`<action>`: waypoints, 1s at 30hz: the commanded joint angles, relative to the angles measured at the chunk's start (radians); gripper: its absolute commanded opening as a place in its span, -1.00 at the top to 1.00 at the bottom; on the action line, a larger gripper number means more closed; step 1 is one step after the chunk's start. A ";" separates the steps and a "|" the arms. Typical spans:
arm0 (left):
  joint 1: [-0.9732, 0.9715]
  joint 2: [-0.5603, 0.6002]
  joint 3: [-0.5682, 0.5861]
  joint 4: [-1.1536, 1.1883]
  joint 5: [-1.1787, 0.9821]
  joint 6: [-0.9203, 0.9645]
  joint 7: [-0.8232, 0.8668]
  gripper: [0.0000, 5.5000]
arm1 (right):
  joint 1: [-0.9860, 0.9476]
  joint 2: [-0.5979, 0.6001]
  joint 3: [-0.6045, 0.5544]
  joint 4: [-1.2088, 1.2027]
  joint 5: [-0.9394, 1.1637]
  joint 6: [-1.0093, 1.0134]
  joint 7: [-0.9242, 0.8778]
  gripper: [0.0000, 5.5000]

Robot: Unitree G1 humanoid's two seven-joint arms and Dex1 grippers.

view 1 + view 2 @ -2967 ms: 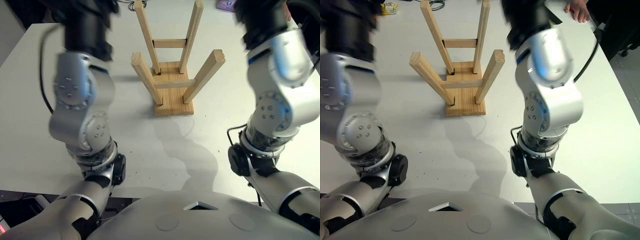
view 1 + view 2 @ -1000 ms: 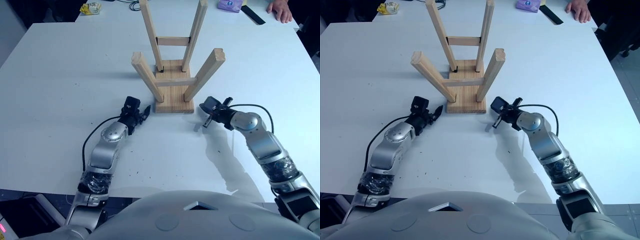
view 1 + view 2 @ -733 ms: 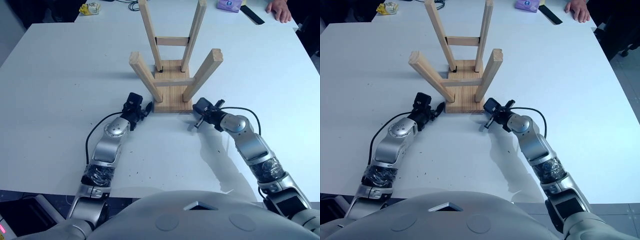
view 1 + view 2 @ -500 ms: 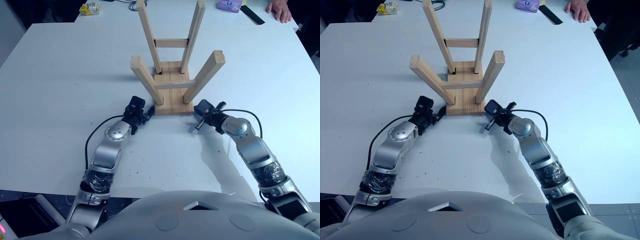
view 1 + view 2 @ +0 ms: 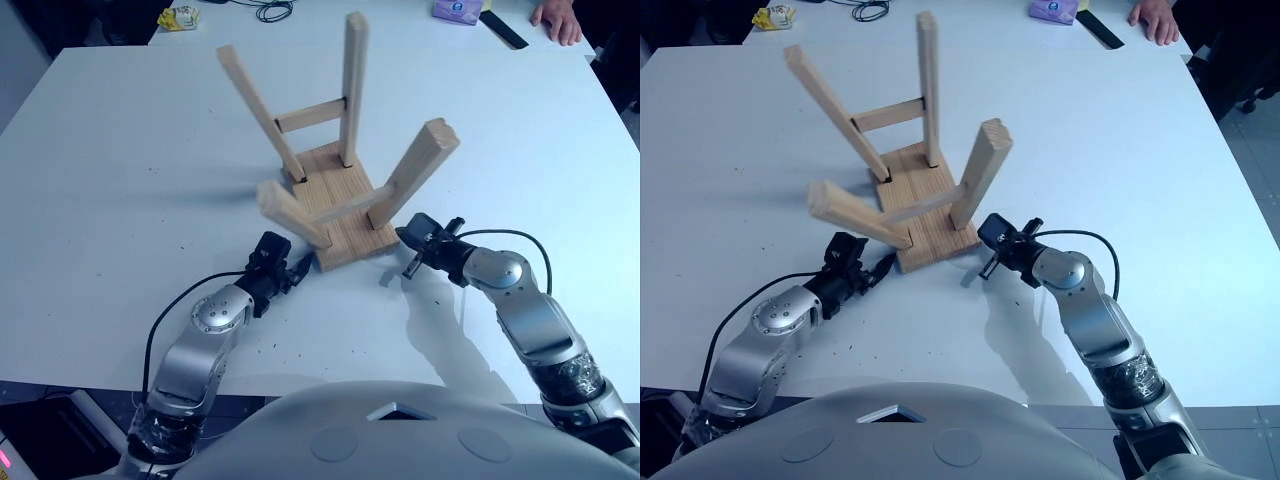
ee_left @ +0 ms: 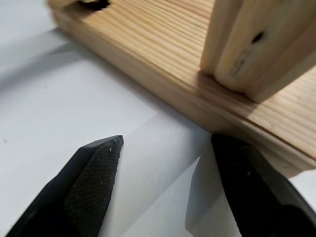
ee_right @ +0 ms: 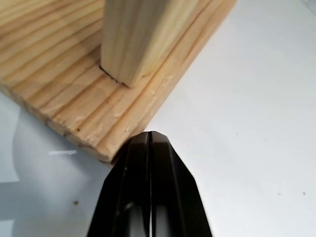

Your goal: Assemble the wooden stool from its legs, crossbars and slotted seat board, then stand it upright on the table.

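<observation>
The wooden stool (image 5: 335,190) is upside down, its seat board (image 5: 352,232) on the white table (image 5: 120,160) and its four legs, joined by crossbars, pointing up and spread apart. The near left leg (image 5: 290,212) is blurred. My left gripper (image 5: 297,266) is open at the board's near left corner; in the left wrist view its fingers (image 6: 96,165) lie low on the table just short of the board's edge (image 6: 163,94). My right gripper (image 5: 405,267) is shut with nothing in it. Its tip (image 7: 149,140) touches the board's near right edge (image 7: 143,113), by the near right leg (image 7: 136,34).
At the far edge of the table lie a yellow item (image 5: 182,15), a cable (image 5: 270,8), a purple packet (image 5: 452,10) and a black strip (image 5: 505,28), with a person's hand (image 5: 556,15) resting beside them. Bare table stretches left and right of the stool.
The stool has turned on the table, and its legs have swung left and towards me. Both grippers have drawn back a little towards me and stay at the board's near corners.
</observation>
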State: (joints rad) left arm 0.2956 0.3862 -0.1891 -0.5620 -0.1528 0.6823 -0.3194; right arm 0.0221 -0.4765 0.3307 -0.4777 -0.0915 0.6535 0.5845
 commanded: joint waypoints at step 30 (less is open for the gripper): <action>-0.186 -0.234 -0.046 -0.103 -0.380 0.280 -0.124 -0.21 | -0.248 0.051 -0.009 0.419 0.118 -0.276 0.171 1.00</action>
State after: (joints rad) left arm 0.0625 0.1038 -0.2966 -0.6270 -0.5046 0.9266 -0.4467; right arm -0.2475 -0.3537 0.3782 0.0215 0.0019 0.3634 0.7268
